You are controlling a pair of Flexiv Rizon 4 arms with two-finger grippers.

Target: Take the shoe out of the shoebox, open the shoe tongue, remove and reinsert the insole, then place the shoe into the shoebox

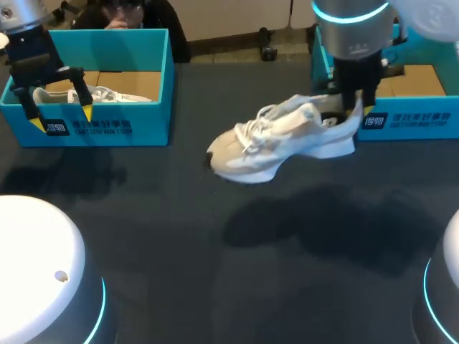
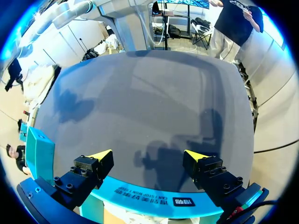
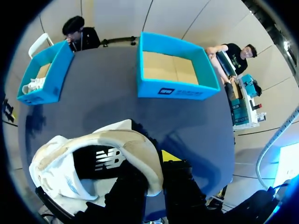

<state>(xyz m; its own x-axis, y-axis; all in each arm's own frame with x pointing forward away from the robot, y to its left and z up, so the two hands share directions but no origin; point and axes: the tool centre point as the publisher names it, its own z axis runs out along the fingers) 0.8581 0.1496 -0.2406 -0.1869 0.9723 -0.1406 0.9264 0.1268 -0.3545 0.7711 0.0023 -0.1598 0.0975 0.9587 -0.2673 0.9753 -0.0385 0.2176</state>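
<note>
A dark grey bench [image 1: 215, 251] fills most of the frame. Two open teal boxes stand directly on it. The upper-left box [image 1: 107, 125] sits at the upper left of the frame and the upper-right box [image 1: 412, 123] at the upper right, well apart, with bare bench between them. Each has a brown cardboard floor and dark print on its near wall

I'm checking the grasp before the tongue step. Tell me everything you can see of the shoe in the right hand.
The shoe is a low white and beige sneaker with white laces and a thick white sole; its inside looks dark. The right hand pinches its heel collar, one finger inside, one outside. It hangs above the dark table, toe lower and pointing to the robot's left, in front of the right shoebox, touching nothing else.
</note>
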